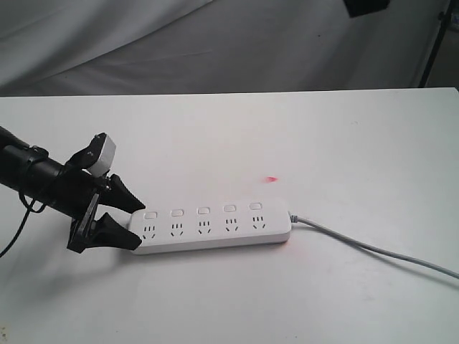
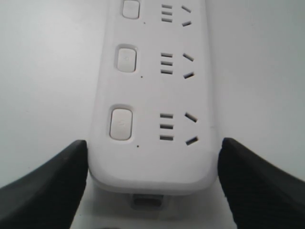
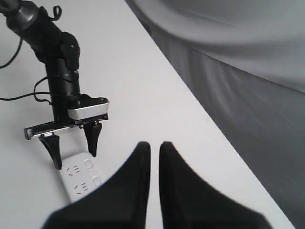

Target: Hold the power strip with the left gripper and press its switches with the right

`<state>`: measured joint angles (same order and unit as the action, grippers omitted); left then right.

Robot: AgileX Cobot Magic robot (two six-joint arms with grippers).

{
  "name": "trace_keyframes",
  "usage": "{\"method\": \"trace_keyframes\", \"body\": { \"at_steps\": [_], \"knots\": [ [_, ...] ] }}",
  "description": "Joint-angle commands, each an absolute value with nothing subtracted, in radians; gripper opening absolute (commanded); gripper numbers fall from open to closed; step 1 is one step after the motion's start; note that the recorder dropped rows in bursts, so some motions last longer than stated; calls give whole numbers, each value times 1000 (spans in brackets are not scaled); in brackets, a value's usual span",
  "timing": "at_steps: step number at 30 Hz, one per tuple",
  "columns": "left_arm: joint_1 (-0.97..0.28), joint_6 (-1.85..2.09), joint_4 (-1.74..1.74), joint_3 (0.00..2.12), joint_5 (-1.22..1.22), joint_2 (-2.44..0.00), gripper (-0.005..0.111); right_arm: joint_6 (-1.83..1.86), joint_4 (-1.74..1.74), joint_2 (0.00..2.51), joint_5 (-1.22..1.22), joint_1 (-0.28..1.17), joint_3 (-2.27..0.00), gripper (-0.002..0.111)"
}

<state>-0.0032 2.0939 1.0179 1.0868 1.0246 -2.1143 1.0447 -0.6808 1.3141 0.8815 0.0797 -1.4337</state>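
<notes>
The white power strip point(image 1: 211, 229) lies flat on the white table point(image 1: 237, 136), its grey-white cord point(image 1: 373, 249) trailing right. A row of small white switches point(image 1: 203, 211) sits above its sockets. My left gripper point(image 1: 138, 225) straddles the strip's left end, one black wedge finger against each long side. In the left wrist view the fingers point(image 2: 57, 181) hug the end of the strip point(image 2: 152, 95) below the nearest switch point(image 2: 120, 123). My right gripper point(image 3: 154, 144) hangs high above the table, shut and empty, looking down on the strip point(image 3: 78, 179) and the left gripper point(image 3: 75, 159). The exterior view shows only a dark part of it at the top edge.
A small red light spot point(image 1: 271, 179) lies on the table behind the strip. Grey cloth point(image 1: 215, 43) hangs past the table's far edge. A black stand leg point(image 1: 432, 43) is at the top right.
</notes>
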Motion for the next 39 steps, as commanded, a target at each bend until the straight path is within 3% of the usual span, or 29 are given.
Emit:
{"method": "trace_keyframes", "body": {
  "at_steps": [1, 12, 30, 39],
  "knots": [
    [-12, 2093, 941, 1075, 964, -2139, 48, 915, -579, 1223, 809, 81, -1390, 6],
    [-12, 2093, 941, 1075, 964, -2139, 48, 881, -563, 901, 343, 79, -942, 6],
    [-12, 2093, 941, 1075, 964, -2139, 48, 878, -533, 525, 326, 77, -749, 6],
    [-12, 2093, 941, 1075, 964, -2139, 48, 810, -533, 341, 295, -61, -641, 6]
  ]
}}
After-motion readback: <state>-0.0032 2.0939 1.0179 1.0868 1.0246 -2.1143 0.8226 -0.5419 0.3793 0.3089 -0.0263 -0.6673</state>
